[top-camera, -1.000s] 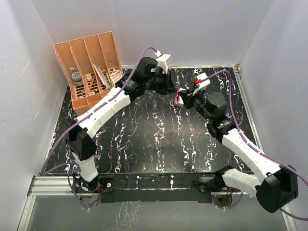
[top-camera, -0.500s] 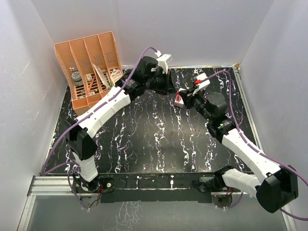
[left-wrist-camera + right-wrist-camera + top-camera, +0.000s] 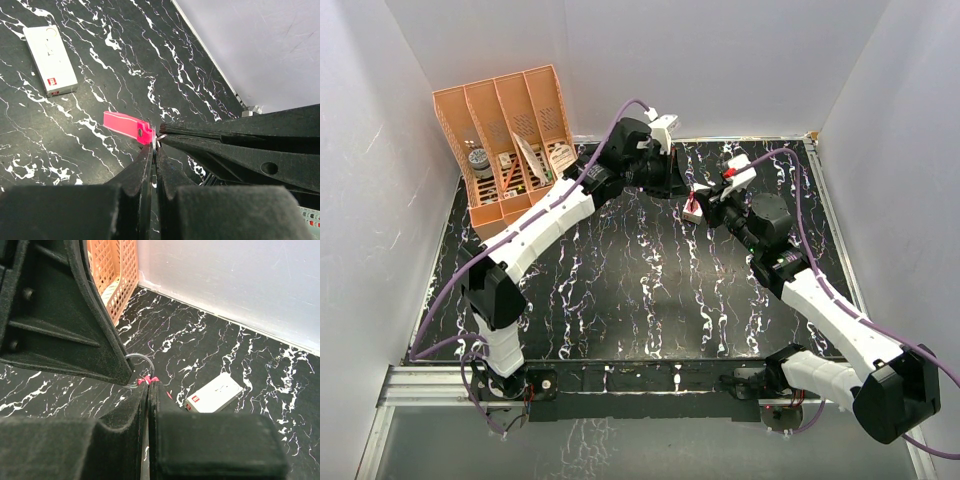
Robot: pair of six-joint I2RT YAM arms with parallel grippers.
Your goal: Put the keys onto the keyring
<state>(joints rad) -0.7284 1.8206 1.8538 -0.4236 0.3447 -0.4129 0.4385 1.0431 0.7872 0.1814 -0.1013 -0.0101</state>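
White walls (image 3: 720,60) enclose a black, white-veined table (image 3: 620,290); both arms meet over its far middle.
An orange file organizer (image 3: 505,140) stands in the far-left corner. The right gripper (image 3: 148,382) is pinched tight on the pink keyring (image 3: 125,125), which hangs in the air above the table near a white box (image 3: 50,60). The left gripper (image 3: 156,147), jaws almost together, has its tips at the strap's metal ring (image 3: 137,369). Whether a key sits between them is too small to tell.

Left arm (image 3: 545,225) has shifted slightly right at the elbow. Keyring (image 3: 127,127) strap, earlier plain overhead beside right gripper (image 3: 148,385), still in view; white box (image 3: 693,208) exposed beneath.
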